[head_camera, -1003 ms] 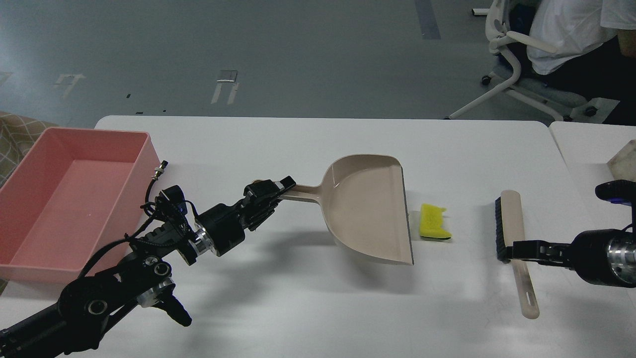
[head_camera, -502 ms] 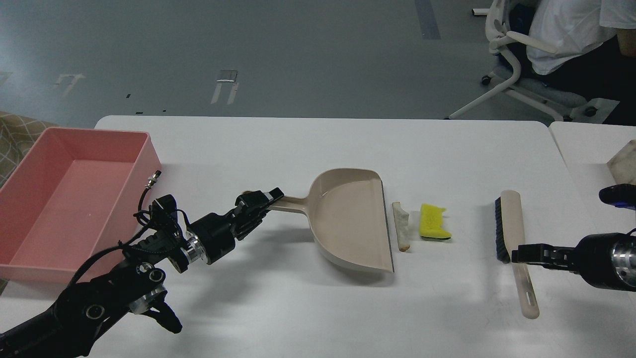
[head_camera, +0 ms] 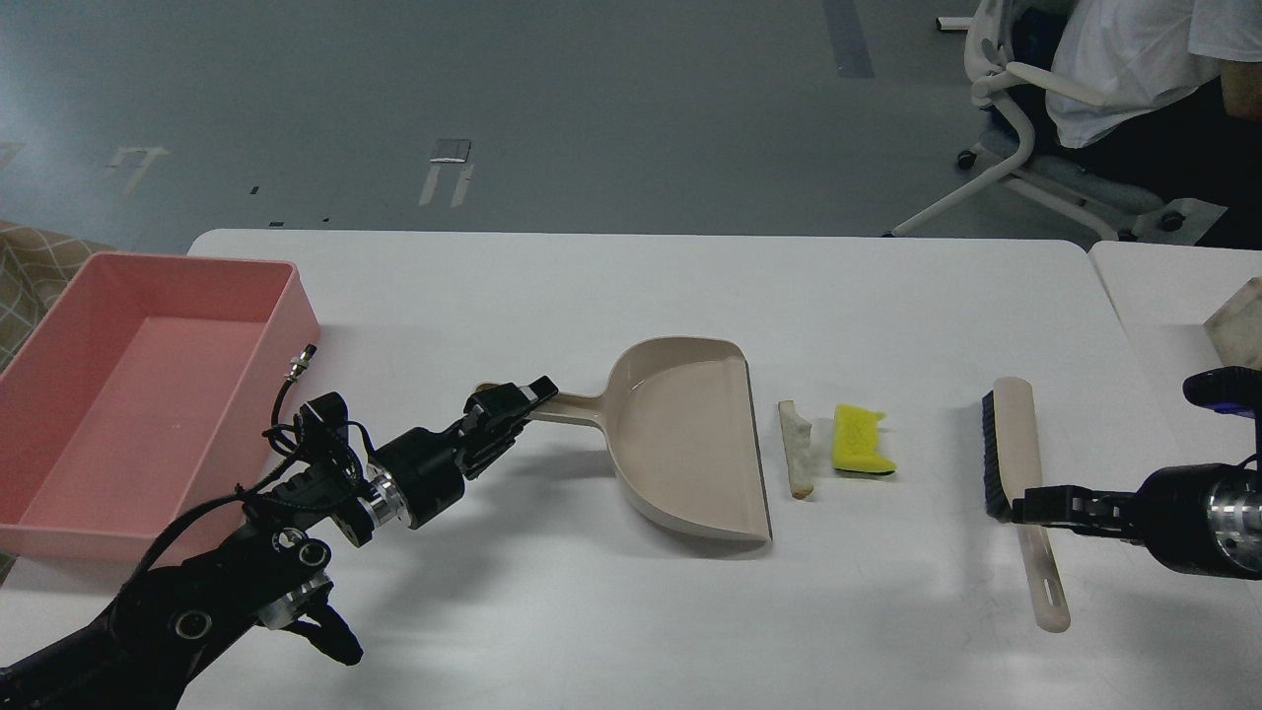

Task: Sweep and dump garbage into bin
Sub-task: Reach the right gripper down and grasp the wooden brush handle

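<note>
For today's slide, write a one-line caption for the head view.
Left gripper holds the dustpan beside two scraps, right gripper at the brush, pink bin waiting.

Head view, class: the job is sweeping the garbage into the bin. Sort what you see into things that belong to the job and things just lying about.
Belong to the job:
yellow sponge piece
pale crust scrap
dustpan, handle in the left gripper
brush, at the right gripper
pink bin

Just lying about:
office chair with a seated person
beige object at the right edge

brush (head_camera: 1008, 454) clear of sponge (head_camera: 860, 441)
</note>
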### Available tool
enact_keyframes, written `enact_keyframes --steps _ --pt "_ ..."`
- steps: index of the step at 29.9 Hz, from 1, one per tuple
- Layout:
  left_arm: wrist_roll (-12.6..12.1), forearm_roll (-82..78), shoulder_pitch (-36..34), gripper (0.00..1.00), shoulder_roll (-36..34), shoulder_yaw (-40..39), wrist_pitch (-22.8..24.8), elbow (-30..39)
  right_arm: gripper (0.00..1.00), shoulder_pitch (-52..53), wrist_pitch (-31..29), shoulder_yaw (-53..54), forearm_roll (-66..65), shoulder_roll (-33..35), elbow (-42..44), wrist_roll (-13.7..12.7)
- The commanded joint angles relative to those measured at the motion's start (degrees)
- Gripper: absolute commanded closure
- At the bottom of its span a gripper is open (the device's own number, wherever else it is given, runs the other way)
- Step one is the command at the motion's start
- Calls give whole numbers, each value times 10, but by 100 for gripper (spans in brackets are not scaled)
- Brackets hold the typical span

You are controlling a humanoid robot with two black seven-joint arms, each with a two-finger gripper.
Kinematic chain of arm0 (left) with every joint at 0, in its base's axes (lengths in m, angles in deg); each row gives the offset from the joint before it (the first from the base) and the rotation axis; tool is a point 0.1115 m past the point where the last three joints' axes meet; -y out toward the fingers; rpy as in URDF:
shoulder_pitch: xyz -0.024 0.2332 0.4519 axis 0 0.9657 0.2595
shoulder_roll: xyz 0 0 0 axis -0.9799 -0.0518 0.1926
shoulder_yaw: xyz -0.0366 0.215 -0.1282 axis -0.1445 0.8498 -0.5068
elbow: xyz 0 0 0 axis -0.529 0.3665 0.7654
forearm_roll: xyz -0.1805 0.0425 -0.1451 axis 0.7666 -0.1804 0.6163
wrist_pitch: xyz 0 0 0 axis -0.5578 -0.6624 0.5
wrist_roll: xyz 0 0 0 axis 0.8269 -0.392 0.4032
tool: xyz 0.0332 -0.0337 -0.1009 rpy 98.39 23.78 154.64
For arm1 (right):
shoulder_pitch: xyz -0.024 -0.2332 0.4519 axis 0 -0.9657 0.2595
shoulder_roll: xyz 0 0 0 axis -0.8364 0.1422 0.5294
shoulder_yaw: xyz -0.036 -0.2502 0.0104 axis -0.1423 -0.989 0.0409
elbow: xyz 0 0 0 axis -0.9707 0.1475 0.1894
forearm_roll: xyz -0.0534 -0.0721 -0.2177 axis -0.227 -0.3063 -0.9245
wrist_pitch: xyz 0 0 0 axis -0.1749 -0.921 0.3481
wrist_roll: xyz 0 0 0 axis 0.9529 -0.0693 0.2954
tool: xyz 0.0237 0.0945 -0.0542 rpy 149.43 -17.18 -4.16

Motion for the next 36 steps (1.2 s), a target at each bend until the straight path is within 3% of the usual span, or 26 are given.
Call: enact_keyframes --steps 1,21,30,36 --pt "0 0 0 87 1 0 0 0 40 -1 0 -1 0 -9 0 -15" --pt "6 2 1 87 5 0 0 -2 40 -18 0 -5 -3 -27 3 -47" --pt "8 4 1 86 7 -2 0 -3 46 -24 0 -4 -4 -44 6 -54" --pt "8 5 0 86 7 -2 0 -4 63 -25 0 -2 -4 -48 6 -70"
